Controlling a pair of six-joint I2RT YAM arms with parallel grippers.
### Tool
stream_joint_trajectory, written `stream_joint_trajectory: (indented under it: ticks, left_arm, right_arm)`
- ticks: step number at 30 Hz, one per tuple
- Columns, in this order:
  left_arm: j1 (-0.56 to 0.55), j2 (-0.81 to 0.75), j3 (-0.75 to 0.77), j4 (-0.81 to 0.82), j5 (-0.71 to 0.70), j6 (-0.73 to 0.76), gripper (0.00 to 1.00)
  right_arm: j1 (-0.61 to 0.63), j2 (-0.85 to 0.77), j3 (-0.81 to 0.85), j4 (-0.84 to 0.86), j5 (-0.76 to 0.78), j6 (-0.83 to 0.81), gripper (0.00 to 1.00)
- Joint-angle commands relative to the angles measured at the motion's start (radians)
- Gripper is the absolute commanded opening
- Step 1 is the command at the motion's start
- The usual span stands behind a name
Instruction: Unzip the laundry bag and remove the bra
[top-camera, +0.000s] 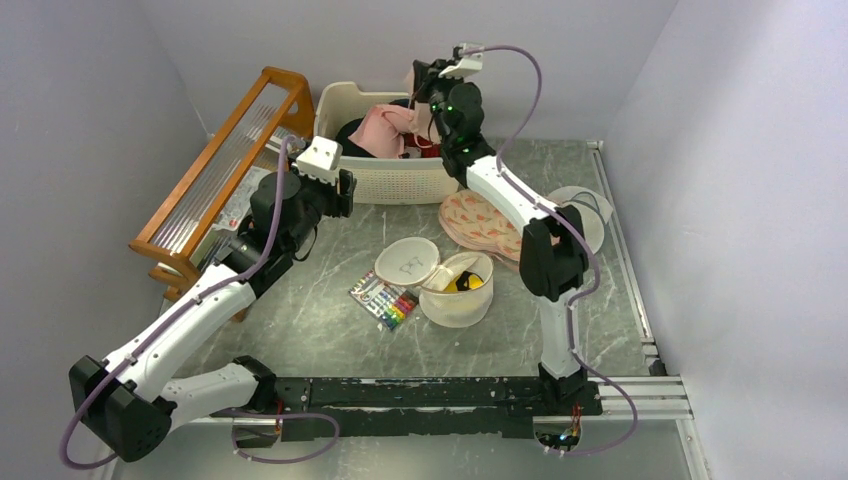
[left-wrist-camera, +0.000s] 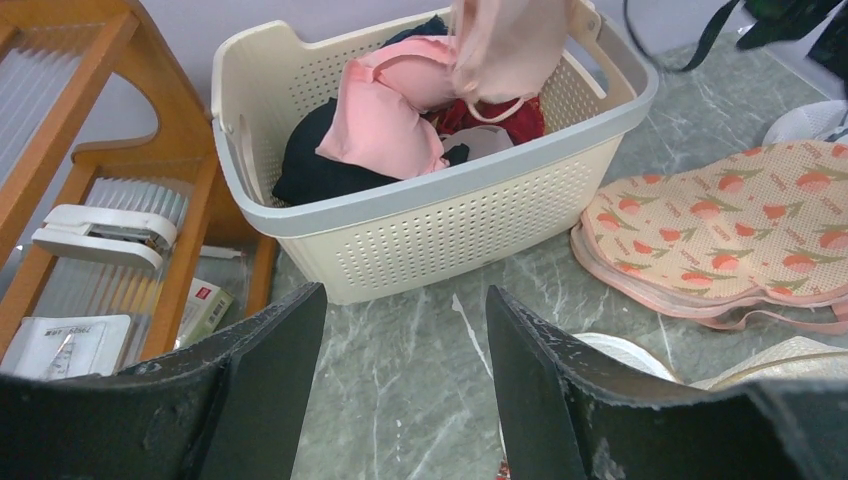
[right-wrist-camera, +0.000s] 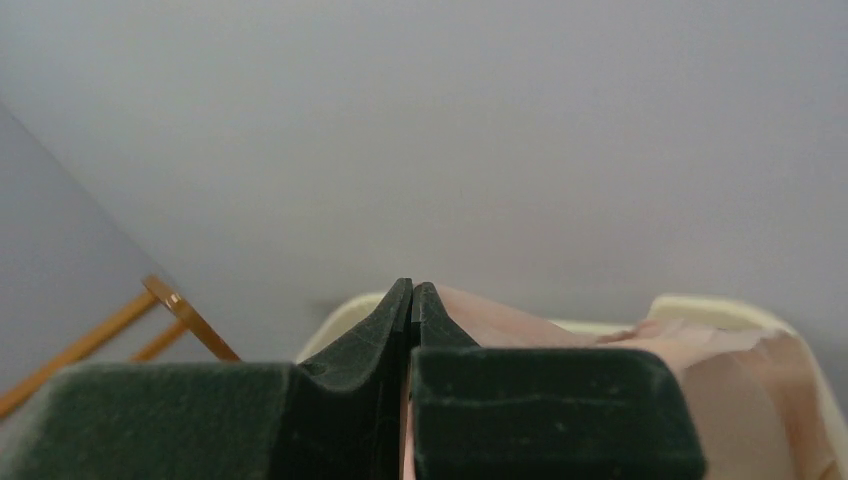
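The cream laundry bag (top-camera: 460, 300) stands open at the table's middle, its lid (top-camera: 407, 262) flipped to the left with the black emblem showing. Something yellow and black lies inside. My right gripper (top-camera: 424, 85) is raised above the basket, shut on a pale peach bra (left-wrist-camera: 505, 45) that hangs over the basket. In the right wrist view the jaws (right-wrist-camera: 412, 292) pinch this fabric (right-wrist-camera: 520, 325). My left gripper (top-camera: 346, 196) is open and empty, high over the table in front of the basket; its fingers (left-wrist-camera: 270, 370) frame bare table.
A cream perforated basket (top-camera: 395, 178) at the back holds pink, black and red garments. A wooden rack (top-camera: 220, 160) stands at the left. Peach carrot-print fabric (top-camera: 480, 222) and a white mesh disc (top-camera: 588, 215) lie right of centre. A marker pack (top-camera: 385, 300) lies beside the bag.
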Motion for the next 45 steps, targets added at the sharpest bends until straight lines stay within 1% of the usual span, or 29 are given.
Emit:
stream_joint_trajectory:
  ticks: [1, 4, 8, 11, 15, 17, 18, 20, 21, 23, 27, 29, 32, 34, 35, 37, 41, 45]
  left_arm:
    - [0.03, 0.007, 0.01, 0.028, 0.057, 0.002, 0.7]
    - [0.039, 0.026, 0.016, 0.028, 0.086, 0.001, 0.69]
    - [0.041, 0.062, 0.026, 0.024, 0.103, 0.008, 0.68]
    - [0.041, 0.072, 0.035, 0.017, 0.12, 0.011, 0.68]
    - [0.042, 0.066, 0.027, 0.027, 0.127, 0.011, 0.68]
    - [0.042, 0.066, 0.026, 0.027, 0.124, 0.012, 0.69]
    - [0.042, 0.068, 0.026, 0.028, 0.124, 0.011, 0.69]
    - [0.043, 0.072, 0.028, 0.025, 0.132, 0.008, 0.69]
    - [0.042, 0.074, 0.031, 0.023, 0.137, 0.006, 0.68]
    - [0.042, 0.075, 0.031, 0.022, 0.144, 0.005, 0.69]
    - [0.042, 0.071, 0.028, 0.026, 0.156, 0.001, 0.69]
    - [0.043, 0.07, 0.027, 0.027, 0.167, -0.003, 0.69]
    - [0.042, 0.078, 0.028, 0.028, 0.189, -0.014, 0.7]
    - [0.041, 0.084, 0.032, 0.024, 0.206, -0.025, 0.7]
    - [0.041, 0.085, 0.033, 0.022, 0.213, -0.028, 0.7]
    - [0.04, 0.083, 0.035, 0.022, 0.224, -0.034, 0.7]
    - [0.038, 0.07, 0.033, 0.02, 0.243, -0.045, 0.71]
    - [0.032, 0.052, 0.032, 0.016, 0.246, -0.057, 0.74]
  right_arm:
    - [-0.003, 0.038, 0.007, 0.026, -0.055, 0.053, 0.0]
    - [-0.003, 0.064, -0.031, 0.042, -0.076, 0.093, 0.0]
    - [-0.004, 0.074, -0.072, 0.008, -0.089, 0.126, 0.0]
    - [-0.004, 0.037, -0.156, -0.049, -0.028, 0.145, 0.0]
    - [-0.003, -0.053, -0.305, -0.086, 0.079, 0.122, 0.0]
    - [-0.031, -0.075, -0.321, -0.133, 0.095, 0.098, 0.01]
    - [-0.035, -0.08, -0.305, -0.182, 0.086, 0.08, 0.03]
    - [-0.038, -0.085, -0.261, -0.296, 0.07, 0.039, 0.11]
    - [-0.038, -0.119, -0.241, -0.349, 0.055, 0.023, 0.16]
    - [-0.038, -0.182, -0.229, -0.443, 0.009, 0.003, 0.3]
    - [-0.038, -0.337, -0.28, -0.583, -0.067, -0.011, 0.55]
    - [-0.038, -0.408, -0.309, -0.668, -0.102, -0.02, 0.65]
    - [-0.037, -0.535, -0.42, -0.752, -0.154, -0.029, 0.81]
    - [-0.036, -0.636, -0.541, -0.767, -0.18, -0.01, 0.98]
    - [-0.036, -0.689, -0.6, -0.771, -0.192, 0.005, 1.0]
    - [-0.036, -0.805, -0.702, -0.799, -0.221, 0.008, 1.0]
    - [-0.037, -0.968, -0.844, -0.925, -0.207, 0.021, 1.0]
    - [-0.03, -1.079, -0.948, -1.031, -0.248, 0.139, 1.0]
